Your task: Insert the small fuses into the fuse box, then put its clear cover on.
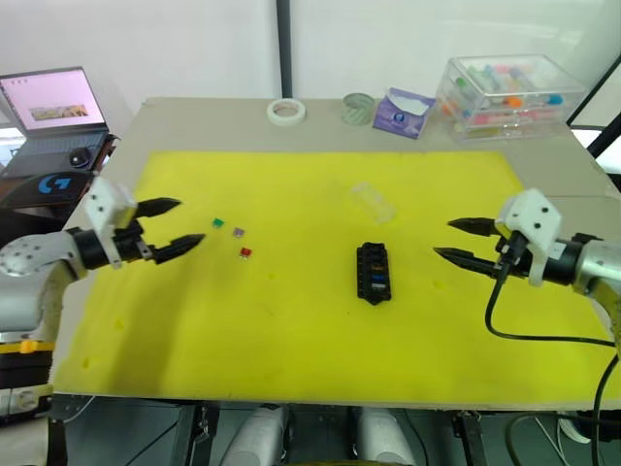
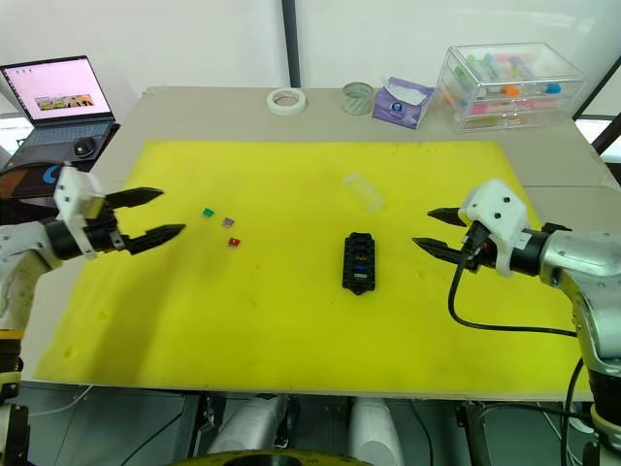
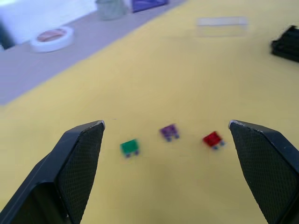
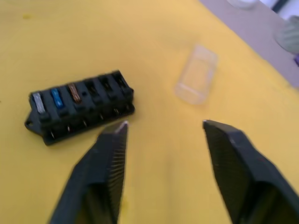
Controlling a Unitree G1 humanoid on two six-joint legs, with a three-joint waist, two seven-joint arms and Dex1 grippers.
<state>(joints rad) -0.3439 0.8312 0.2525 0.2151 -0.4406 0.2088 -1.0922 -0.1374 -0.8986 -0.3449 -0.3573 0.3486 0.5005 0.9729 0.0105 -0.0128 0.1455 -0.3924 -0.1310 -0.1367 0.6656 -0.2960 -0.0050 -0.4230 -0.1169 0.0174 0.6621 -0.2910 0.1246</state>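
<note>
above the mat point(image 1: 291, 330), both jaws gape empty.

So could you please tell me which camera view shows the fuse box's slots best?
The right wrist view: the fuse box is close, showing three fuses seated and three slots empty. Both eye views show it small; the left wrist view catches one corner.

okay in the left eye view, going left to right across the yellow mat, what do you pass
Left end effector → green fuse → purple fuse → red fuse → fuse box → right end effector. The clear cover overlaps the fuse box's span, so it is left out.
</note>
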